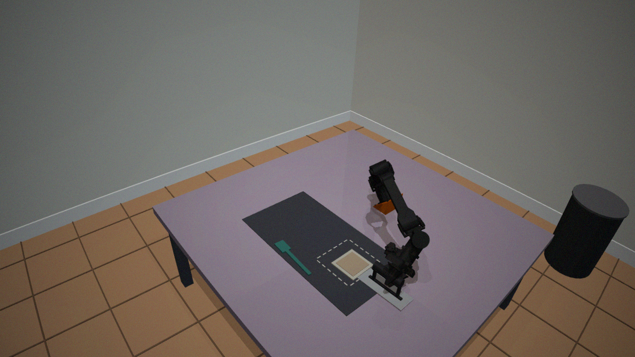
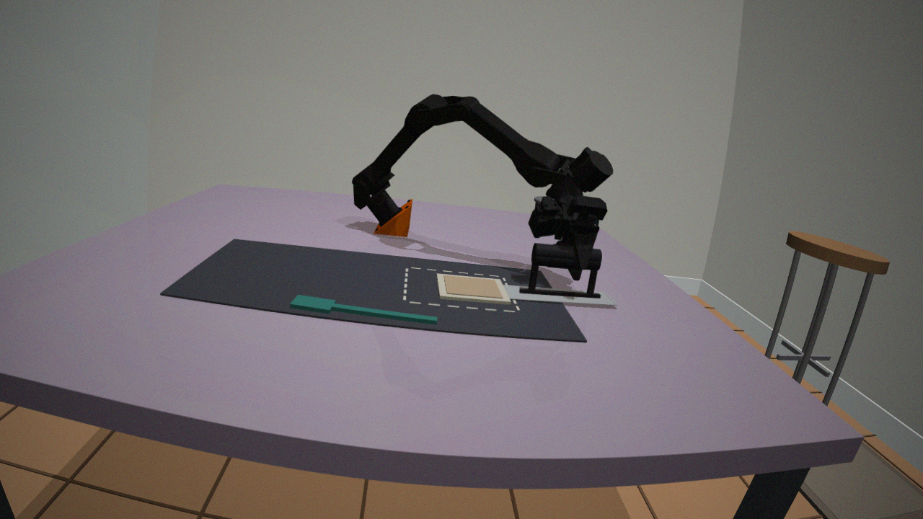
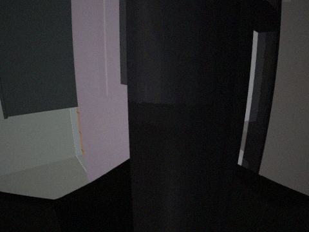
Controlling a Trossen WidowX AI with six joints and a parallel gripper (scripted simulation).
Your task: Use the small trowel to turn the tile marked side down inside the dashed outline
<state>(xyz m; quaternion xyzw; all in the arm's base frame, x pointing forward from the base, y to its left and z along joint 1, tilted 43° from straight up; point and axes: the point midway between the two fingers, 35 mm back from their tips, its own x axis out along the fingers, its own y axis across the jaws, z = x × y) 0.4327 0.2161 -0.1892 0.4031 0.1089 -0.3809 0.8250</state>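
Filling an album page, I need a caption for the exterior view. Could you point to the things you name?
Claw [image 1: 393,277] [image 2: 572,265] shut on the trowel [image 1: 405,303] [image 2: 604,300], whose blade is low beside the tile [image 1: 351,263] [image 2: 473,287].

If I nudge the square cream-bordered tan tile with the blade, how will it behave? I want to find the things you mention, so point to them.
The square cream-bordered tan tile [image 1: 351,263] [image 2: 473,287] looks rigid, its faces flat and edges straight. Lying flat and low, it would probably slide rather than tip. Its square outline makes rolling unlikely.

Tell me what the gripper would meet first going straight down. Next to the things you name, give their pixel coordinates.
Probably the mat or table, through the flat grey blade [image 1: 402,303] [image 2: 603,301] of the black-handled trowel that the black gripper [image 2: 576,267] grips; the blade's exact height is unclear.
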